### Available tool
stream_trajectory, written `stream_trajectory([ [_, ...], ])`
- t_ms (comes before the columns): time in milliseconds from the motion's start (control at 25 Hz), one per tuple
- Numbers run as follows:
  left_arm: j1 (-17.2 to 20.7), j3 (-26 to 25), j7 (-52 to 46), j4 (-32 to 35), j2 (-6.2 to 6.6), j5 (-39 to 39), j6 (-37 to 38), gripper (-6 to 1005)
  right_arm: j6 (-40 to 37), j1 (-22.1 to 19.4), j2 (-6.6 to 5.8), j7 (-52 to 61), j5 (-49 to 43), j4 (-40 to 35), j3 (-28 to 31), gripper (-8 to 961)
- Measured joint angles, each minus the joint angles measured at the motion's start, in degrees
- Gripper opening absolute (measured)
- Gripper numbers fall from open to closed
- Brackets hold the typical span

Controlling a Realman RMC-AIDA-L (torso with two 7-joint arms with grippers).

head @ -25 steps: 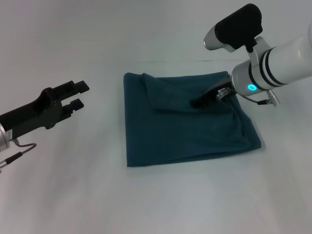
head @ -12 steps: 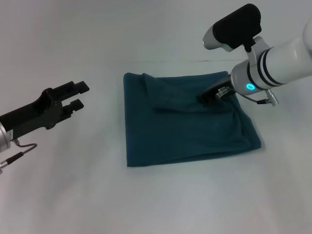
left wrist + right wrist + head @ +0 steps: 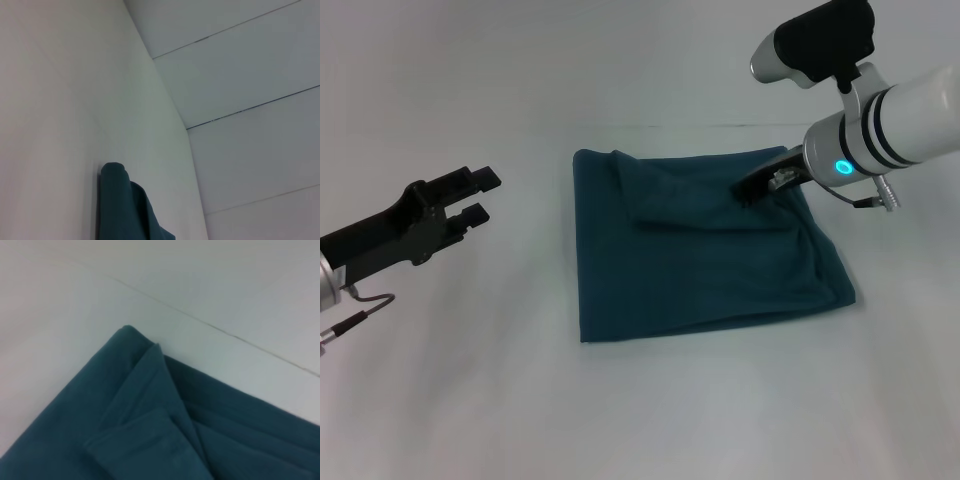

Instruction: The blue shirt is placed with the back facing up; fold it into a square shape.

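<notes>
**Two grippers, one folded shirt**

Lying flat on the white table [image 3: 470, 380], roughly in the middle: the blue shirt [image 3: 700, 270], folded into a near-square block. Straight along the edge nearest the left arm, a little skewed and rumpled along the opposite edge. Across the far part of the shirt, a narrower folded layer resting on top, with soft creases running down from it.

Over the far corner of the shirt, on the right arm's side: the right gripper [image 3: 748, 190], dark fingertips low at the cloth, at or just above the top layer. Those fingers are almost pressed together; impossible to tell from any view whether any cloth sits between them. Behind it, a white forearm with dark bands and a lit blue ring.

Well apart from the shirt, off its left-arm side and above bare table: the left gripper [image 3: 478, 195], black, fingers spread with a clear gap, pinching nothing, pointing toward the shirt.

Seen from the right wrist: a shirt corner with overlapping layers. Seen from the left wrist: only a rounded fold of the shirt.
</notes>
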Motion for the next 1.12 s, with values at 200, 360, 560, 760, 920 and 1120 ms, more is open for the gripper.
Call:
stream_trajectory([
  [200,-0.1,0.0,0.1,0.0,0.00,0.0,0.0,663,-0.1,0.2,0.02,0.2,-0.3,0.4,-0.1,12],
  [360,-0.1,0.0,0.1,-0.1,0.00,0.0,0.0,662,-0.2,0.2,0.02,0.3,-0.3,0.5,-0.2,5],
  [560,-0.1,0.0,0.2,-0.2,-0.07,0.0,0.0,661,0.5,-1.1,-0.15,3.0,-0.1,-0.9,0.5,45],
  [760,0.1,0.0,0.2,-0.2,-0.09,0.0,0.0,661,-0.4,-2.2,-0.63,4.4,0.5,-2.3,1.3,76],
  [920,-0.1,0.0,0.5,-0.8,-0.08,0.0,0.0,661,-1.5,-1.9,-0.46,3.3,0.7,-2.0,1.3,118],
  [1120,-0.3,0.0,0.6,-1.2,-0.10,0.0,0.0,660,-1.7,-1.4,-0.26,3.2,0.4,-1.7,1.4,170],
])
